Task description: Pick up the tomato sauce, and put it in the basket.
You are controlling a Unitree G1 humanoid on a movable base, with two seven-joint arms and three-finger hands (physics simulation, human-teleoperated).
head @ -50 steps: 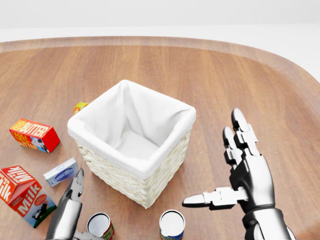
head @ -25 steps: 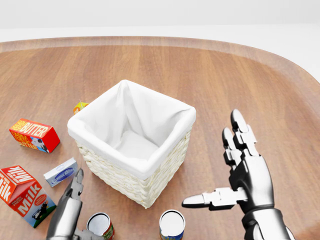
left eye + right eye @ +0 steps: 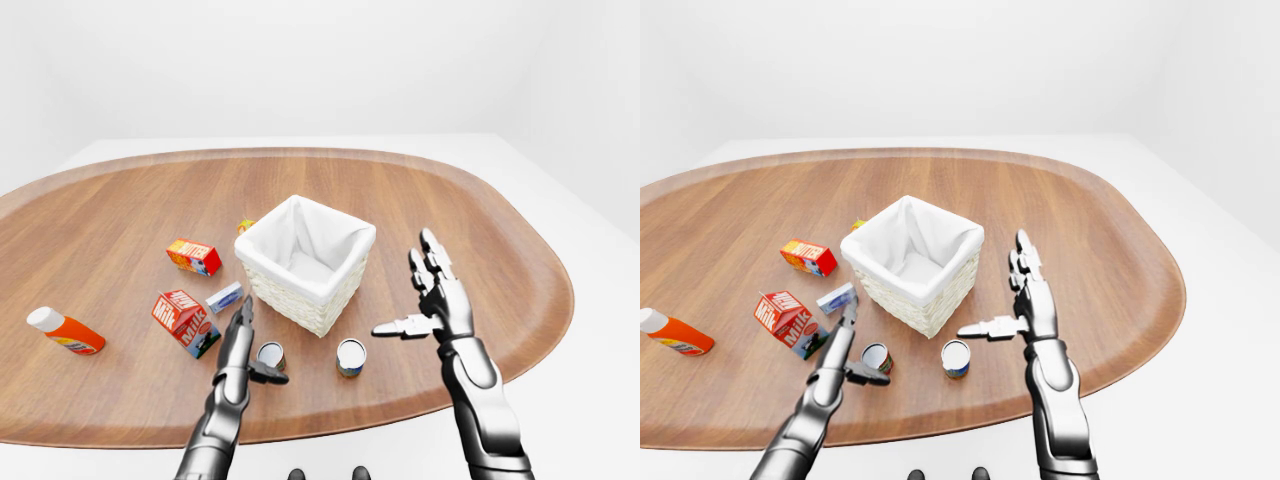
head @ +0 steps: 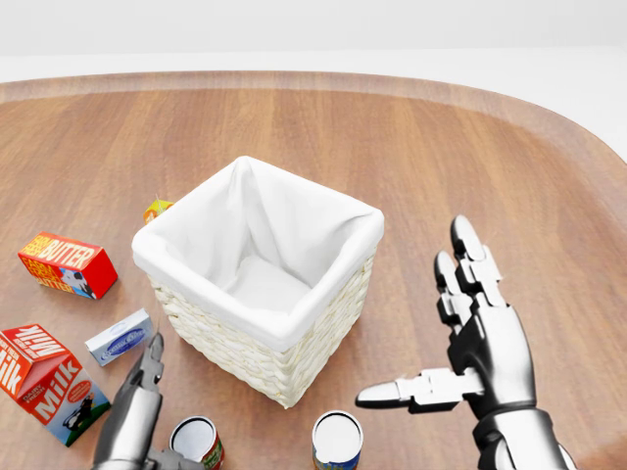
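The tomato sauce can [image 4: 197,442], red-labelled with a pale lid, stands upright at the bottom of the head view, just below the white-lined wicker basket [image 4: 257,277]. My left hand [image 3: 262,346] is open right beside the can on its left, with the fingers pointing up the table and the thumb reaching under the can's near side. It does not grip the can. My right hand [image 4: 416,315] hovers open to the right of the basket, fingers spread, thumb pointing left, holding nothing.
A second can [image 4: 337,440] with a blue and yellow label stands right of the tomato sauce. A milk carton [image 4: 46,382], a small blue box [image 4: 119,337], a butter box [image 4: 67,264] and an orange bottle [image 3: 63,331] lie to the left. The table edge [image 3: 400,415] is close below.
Both hands have sunk very slightly in the head view. The cans and the basket have not moved.
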